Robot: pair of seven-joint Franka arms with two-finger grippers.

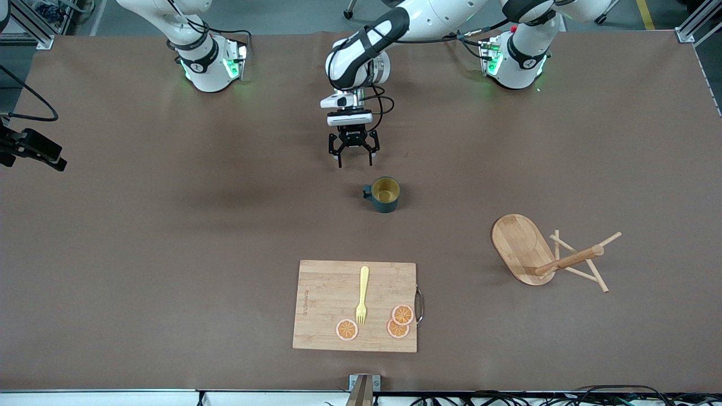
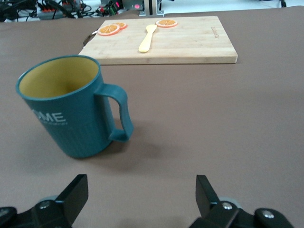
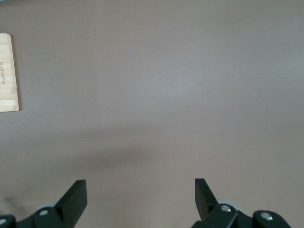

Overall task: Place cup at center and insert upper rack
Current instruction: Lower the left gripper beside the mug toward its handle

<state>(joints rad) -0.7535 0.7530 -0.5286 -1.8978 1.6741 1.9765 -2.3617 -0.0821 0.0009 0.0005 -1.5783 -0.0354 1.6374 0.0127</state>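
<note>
The dark teal cup (image 1: 385, 194) with a yellow interior stands upright near the middle of the table, its handle toward the right arm's end. It shows close in the left wrist view (image 2: 66, 114). My left gripper (image 1: 354, 151) is open and empty, low over bare table beside the cup; in its own view (image 2: 141, 194) nothing lies between the fingers. The wooden mug tree (image 1: 569, 260) stands upright toward the left arm's end, its oval base (image 1: 518, 243) flat on the table. My right gripper (image 3: 140, 197) is open and empty over bare table, partly in the front view.
A bamboo cutting board (image 1: 327, 304) lies nearer the front camera than the cup, with a yellow fork (image 1: 362, 294) and three orange slices (image 1: 403, 314) on it. It also shows in the left wrist view (image 2: 190, 42), and its edge in the right wrist view (image 3: 7, 71).
</note>
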